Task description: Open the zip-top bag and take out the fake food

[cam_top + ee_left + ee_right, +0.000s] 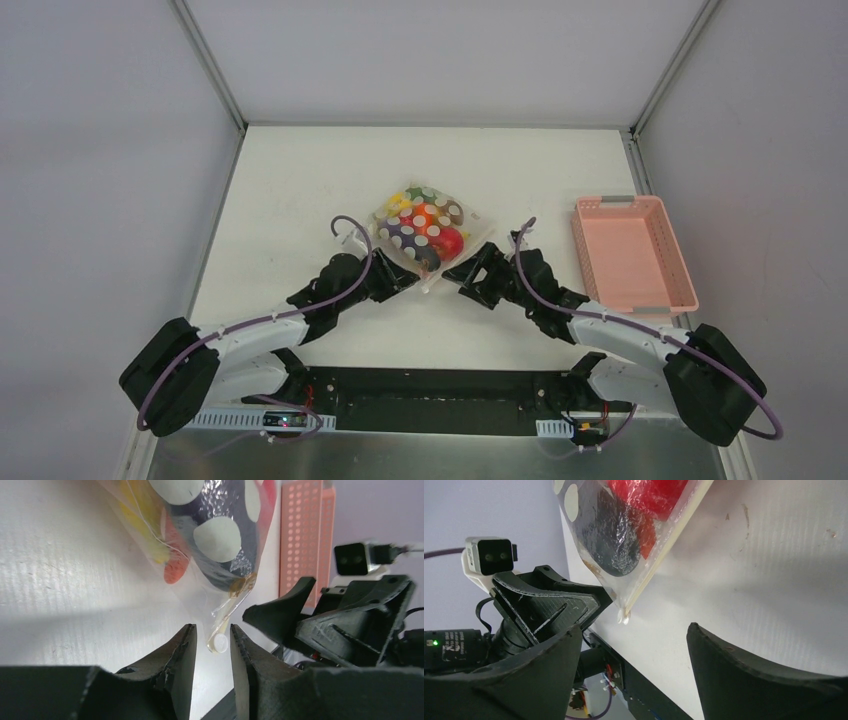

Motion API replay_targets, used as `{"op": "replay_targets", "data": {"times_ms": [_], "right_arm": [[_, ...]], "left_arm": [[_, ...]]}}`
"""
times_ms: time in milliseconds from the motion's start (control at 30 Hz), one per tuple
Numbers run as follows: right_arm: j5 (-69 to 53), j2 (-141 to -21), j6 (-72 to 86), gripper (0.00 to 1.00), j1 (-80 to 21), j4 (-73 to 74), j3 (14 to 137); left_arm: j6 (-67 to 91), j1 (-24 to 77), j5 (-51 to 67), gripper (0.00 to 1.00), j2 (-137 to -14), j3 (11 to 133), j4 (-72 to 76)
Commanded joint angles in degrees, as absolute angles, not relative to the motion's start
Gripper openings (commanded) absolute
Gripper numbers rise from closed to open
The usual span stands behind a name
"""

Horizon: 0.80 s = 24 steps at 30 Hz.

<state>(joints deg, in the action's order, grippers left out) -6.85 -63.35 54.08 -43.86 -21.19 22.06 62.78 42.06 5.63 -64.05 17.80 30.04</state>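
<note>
Left claw (210, 630) narrow, straddling corner of clear white-dotted plastic zip-top bag (215, 540), not clamped; right claw (633, 626) wide, just beside.

bag (425, 228): clear with white dots, lay flat on the table (300, 200), one corner toward the near edge | toy food (449, 240): red, yellow, orange, purple bits, all inside bag

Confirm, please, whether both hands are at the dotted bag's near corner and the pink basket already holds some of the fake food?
Not quite: the top external view shows the pink basket empty, the fake food all inside the zip-top bag. The left hand and right hand are at its near corner.
</note>
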Motion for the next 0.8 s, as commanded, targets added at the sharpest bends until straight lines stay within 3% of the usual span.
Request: {"op": "replay_targets", "data": {"times_ms": [0,133,767], "right_arm": [[-8.42,-64.48,59.41,0.75,-44.60,-31.14,20.38],[-8.85,-66.74,60.21,0.66,-45.70,-32.83,21.14],[-10.73,-81.65,63.87,0.40,-50.74,-45.09,24.96]], "left_arm": [[66.42,42.45,-2.18,0.30,-57.61,15.43,28.45],[67.98,42.53,-3.68,0.29,-54.85,13.14,28.17],[69.52,42.53,-0.26,0.32,-57.94,12.78,32.21]]}}
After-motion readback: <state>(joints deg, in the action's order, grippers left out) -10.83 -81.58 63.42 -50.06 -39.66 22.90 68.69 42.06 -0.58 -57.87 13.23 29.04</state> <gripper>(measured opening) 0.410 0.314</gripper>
